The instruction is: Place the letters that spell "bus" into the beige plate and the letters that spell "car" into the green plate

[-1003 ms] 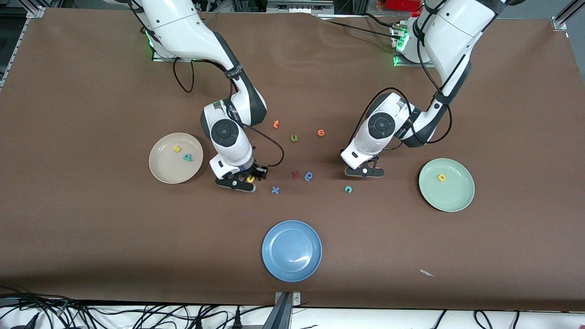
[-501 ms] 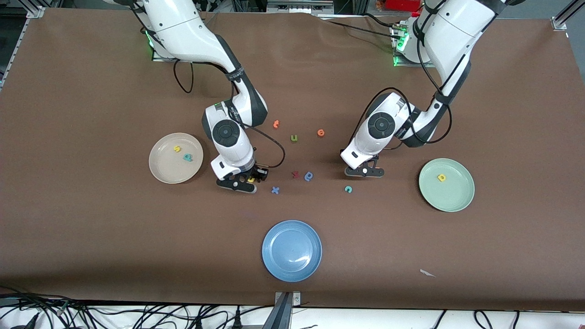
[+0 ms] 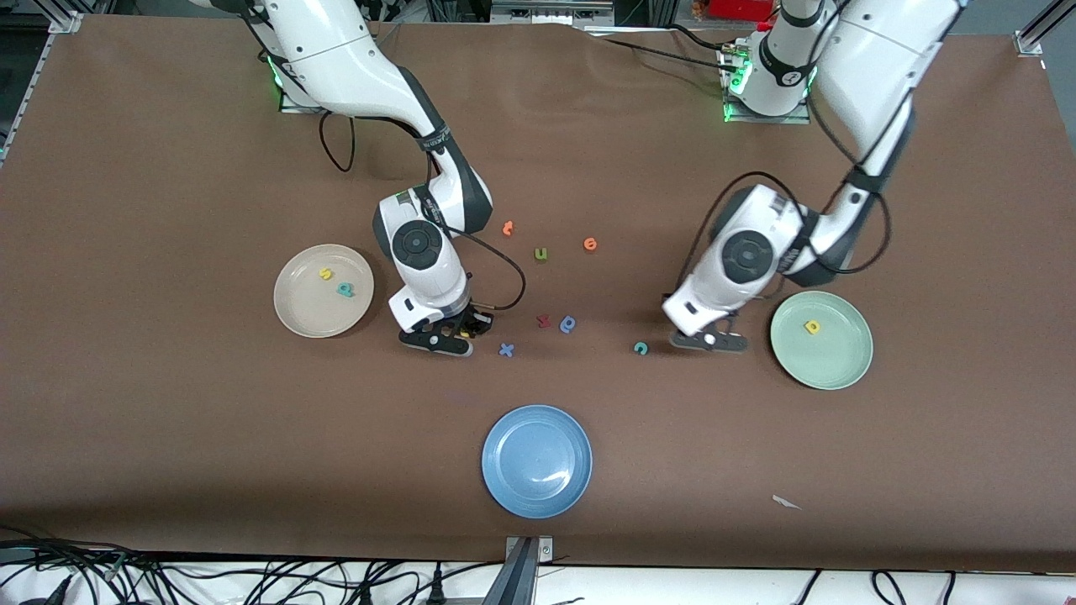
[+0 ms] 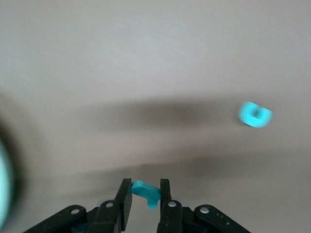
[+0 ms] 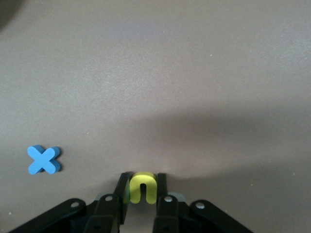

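Observation:
My right gripper [image 3: 437, 340] [image 5: 143, 182] is shut on the yellow "u" [image 5: 143, 188], low over the table beside the beige plate [image 3: 296, 315]. That plate holds the yellow "s" [image 3: 324, 273] and the teal "b" [image 3: 344, 290]. My left gripper [image 3: 710, 340] [image 4: 146, 187] is shut on the teal "r" [image 4: 146, 191], over the table between the teal "c" [image 3: 640, 348] [image 4: 254, 115] and the green plate [image 3: 841, 370]. The yellow "a" [image 3: 812, 327] lies in the green plate.
A blue "x" [image 3: 506, 349] [image 5: 44, 159], a red letter [image 3: 543, 320] and a blue rounded letter [image 3: 568, 323] lie between the grippers. An olive "u" [image 3: 541, 254] and two orange letters [image 3: 508, 228] [image 3: 590, 244] lie farther back. A blue plate [image 3: 536, 460] sits near the front edge.
My right gripper has shut on the yellow "u". My left gripper has carried the teal "r" toward the green plate, past the teal "c".

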Controlling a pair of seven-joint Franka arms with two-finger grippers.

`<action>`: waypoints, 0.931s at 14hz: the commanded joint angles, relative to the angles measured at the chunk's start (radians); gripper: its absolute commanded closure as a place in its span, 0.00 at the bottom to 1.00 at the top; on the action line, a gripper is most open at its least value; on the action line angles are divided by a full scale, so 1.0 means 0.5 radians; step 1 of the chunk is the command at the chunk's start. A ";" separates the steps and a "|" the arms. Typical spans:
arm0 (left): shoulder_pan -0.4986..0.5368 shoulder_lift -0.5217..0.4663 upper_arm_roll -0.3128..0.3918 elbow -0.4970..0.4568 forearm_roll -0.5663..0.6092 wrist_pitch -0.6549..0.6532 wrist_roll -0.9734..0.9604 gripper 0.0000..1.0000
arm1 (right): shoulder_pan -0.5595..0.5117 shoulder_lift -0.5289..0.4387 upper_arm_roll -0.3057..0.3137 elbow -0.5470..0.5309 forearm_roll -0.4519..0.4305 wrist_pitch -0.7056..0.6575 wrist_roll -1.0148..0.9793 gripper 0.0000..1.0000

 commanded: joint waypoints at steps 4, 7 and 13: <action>0.410 0.002 0.036 0.078 0.298 -0.048 0.582 0.87 | 0.011 -0.114 -0.131 0.047 0.004 -0.307 -0.173 0.92; 0.539 0.058 0.052 0.093 0.476 -0.048 0.732 0.79 | 0.002 -0.216 -0.272 0.037 0.007 -0.579 -0.418 0.92; 0.531 0.052 0.030 0.157 0.113 -0.048 0.695 0.00 | -0.016 -0.357 -0.649 -0.299 0.108 -0.820 -1.001 0.90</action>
